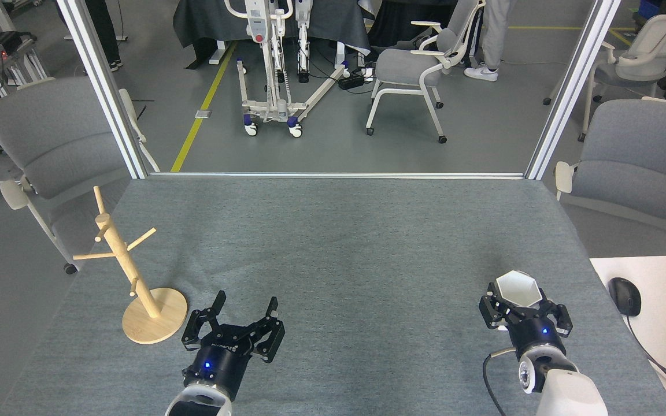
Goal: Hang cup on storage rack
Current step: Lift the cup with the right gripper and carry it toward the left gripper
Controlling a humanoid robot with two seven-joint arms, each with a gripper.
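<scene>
- The cup (519, 289), white with a hexagonal rim, is at the near right of the grey table (344, 242), mouth up.
- The right gripper (522, 309) is closed around the lower part of the cup; its black fingers (492, 306) flank the cup on both sides.
- Whether the cup rests on the table or is lifted off it cannot be told.
- The storage rack (136, 283) stands at the near left edge of the table, its pole leaning slightly to the left over a round disc base, every peg bare.
- The left gripper (245, 309) hovers just right of the rack's base, fingers spread wide apart and holding nothing.
- The cup and the rack are well apart, on opposite sides of the table.
- A black mouse (625, 296) lies on a white desk (651, 277) right of the table.
</scene>
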